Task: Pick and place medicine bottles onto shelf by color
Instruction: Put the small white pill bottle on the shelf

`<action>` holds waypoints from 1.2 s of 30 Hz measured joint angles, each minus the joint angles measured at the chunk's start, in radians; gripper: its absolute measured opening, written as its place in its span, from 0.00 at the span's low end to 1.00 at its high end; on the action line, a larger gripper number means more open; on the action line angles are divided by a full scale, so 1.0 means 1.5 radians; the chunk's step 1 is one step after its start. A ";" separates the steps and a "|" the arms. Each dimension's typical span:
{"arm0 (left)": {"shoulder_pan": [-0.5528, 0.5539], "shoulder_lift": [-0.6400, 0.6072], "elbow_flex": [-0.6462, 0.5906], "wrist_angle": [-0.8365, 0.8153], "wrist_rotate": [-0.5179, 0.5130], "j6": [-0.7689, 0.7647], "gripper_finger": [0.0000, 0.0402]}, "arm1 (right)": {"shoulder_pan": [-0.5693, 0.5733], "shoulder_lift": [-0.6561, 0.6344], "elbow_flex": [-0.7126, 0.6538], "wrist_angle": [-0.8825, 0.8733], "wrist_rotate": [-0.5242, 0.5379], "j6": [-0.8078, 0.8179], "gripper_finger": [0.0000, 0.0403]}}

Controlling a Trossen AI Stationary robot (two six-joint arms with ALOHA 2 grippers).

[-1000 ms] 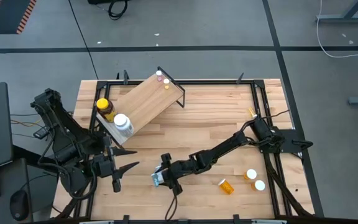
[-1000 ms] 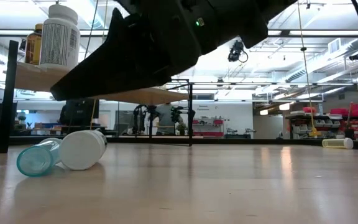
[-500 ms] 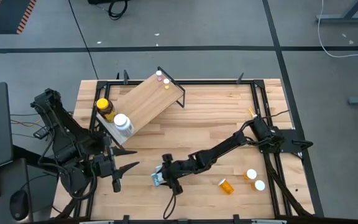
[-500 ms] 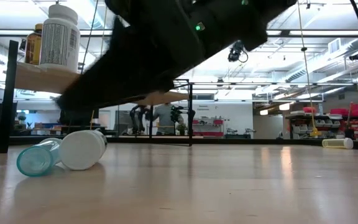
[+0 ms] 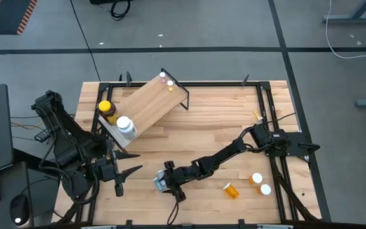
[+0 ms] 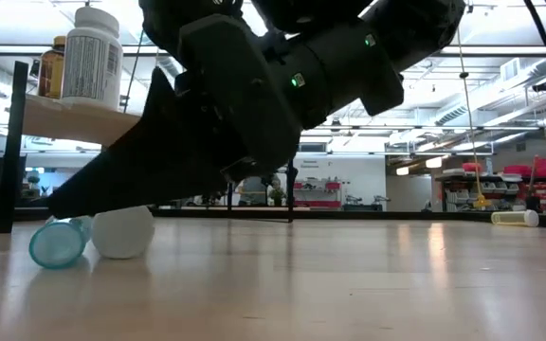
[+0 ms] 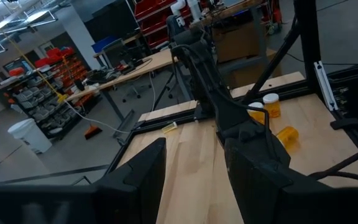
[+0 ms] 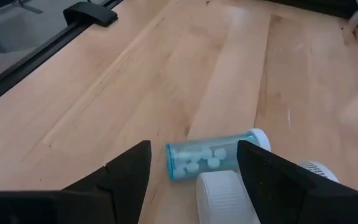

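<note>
The right hand (image 8: 191, 186), jaws apart and holding nothing, straddles a teal vial (image 8: 209, 157) lying beside a white bottle (image 8: 224, 198) near the table's (image 5: 221, 124) front edge. Light, smooth, apt to roll; grip across its middle.

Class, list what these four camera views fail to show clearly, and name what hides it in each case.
- High view: the two bottles under the right gripper are mostly covered by it.
- Low view: the teal vial and white bottle are partly behind that gripper's fingers.
- High view: the tiny vials on the shelf are too small to identify.
</note>
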 joint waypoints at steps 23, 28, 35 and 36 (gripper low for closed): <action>0.000 0.000 0.000 -0.001 0.000 0.000 0.43 | 0.009 -0.260 -0.003 -0.573 0.288 0.108 0.61; 0.000 0.000 0.000 -0.001 0.000 0.000 0.43 | 0.003 -0.300 -0.003 -0.818 0.245 0.177 0.61; 0.000 0.000 0.000 -0.001 0.000 -0.003 0.43 | 0.026 -0.300 -0.035 -1.035 0.136 0.229 0.61; 0.000 0.000 0.000 -0.001 0.000 -0.004 0.43 | 0.033 -0.300 -0.050 -1.032 0.118 0.230 0.61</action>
